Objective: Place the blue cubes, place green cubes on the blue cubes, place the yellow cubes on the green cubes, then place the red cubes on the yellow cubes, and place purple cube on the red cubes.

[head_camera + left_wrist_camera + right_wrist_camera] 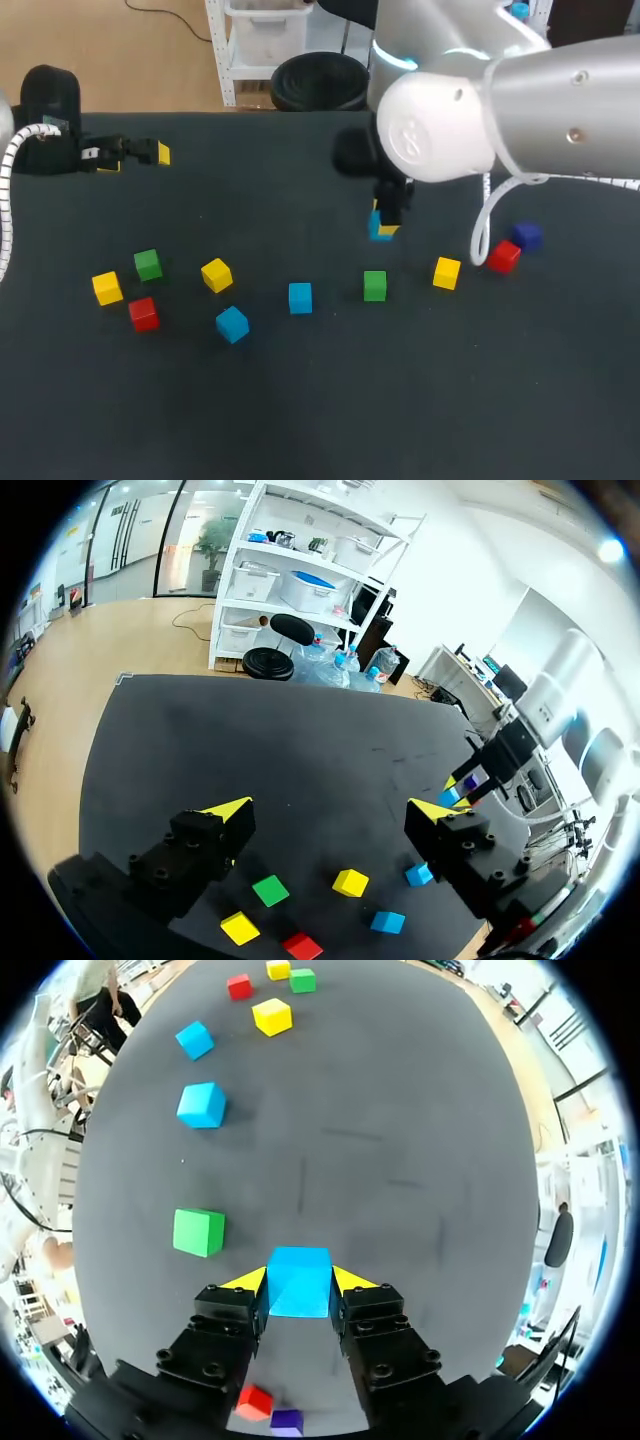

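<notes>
My right gripper (299, 1282) is shut on a light blue cube (299, 1280), held low over the far middle of the table (381, 228). From the left wrist that gripper (462, 785) shows ahead with the cube in it. Two more blue cubes (300, 297) (232, 323) lie near the middle, with a green cube (375, 285) just in front of the held one. A yellow cube (446, 272), a red cube (504, 256) and the purple cube (527, 236) lie to the right. My left gripper (138, 158) hangs open and empty at the far left.
At the left lie a yellow cube (107, 288), a green cube (148, 264), a red cube (143, 313) and another yellow cube (216, 274). The black table (400, 400) stretches bare toward the front.
</notes>
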You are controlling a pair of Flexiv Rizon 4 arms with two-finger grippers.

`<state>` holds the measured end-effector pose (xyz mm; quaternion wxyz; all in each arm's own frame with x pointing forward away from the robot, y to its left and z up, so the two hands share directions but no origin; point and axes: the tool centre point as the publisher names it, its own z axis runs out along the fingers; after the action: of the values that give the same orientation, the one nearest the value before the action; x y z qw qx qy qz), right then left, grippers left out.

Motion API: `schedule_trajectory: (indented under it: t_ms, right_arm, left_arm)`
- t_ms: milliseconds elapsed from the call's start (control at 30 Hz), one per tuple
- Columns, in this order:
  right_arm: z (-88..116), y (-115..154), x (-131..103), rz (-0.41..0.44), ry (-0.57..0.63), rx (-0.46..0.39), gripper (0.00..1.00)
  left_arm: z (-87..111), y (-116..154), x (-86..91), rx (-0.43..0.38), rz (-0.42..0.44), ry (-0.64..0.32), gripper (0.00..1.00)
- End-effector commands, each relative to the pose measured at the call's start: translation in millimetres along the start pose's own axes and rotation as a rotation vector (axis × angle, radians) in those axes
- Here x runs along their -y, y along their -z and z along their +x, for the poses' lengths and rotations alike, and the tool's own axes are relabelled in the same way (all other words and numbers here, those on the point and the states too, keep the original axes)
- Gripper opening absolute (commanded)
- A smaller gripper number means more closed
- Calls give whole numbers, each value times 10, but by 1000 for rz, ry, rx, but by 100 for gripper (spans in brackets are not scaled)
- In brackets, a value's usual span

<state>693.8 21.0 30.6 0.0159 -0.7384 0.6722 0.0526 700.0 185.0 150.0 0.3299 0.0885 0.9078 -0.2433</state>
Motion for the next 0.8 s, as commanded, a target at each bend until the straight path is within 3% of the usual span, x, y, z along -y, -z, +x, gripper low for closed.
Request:
schedule_trajectory:
  t_ms: [33, 800]
  right_arm:
    - [-22, -31, -2, -8, 2, 1, 0]
    - [-150, -241, -104, -79, 32, -4, 0]
  left_arm:
    - [0, 0, 0, 0, 0, 0, 100]
    - [0, 0, 0, 0, 0, 0, 100]
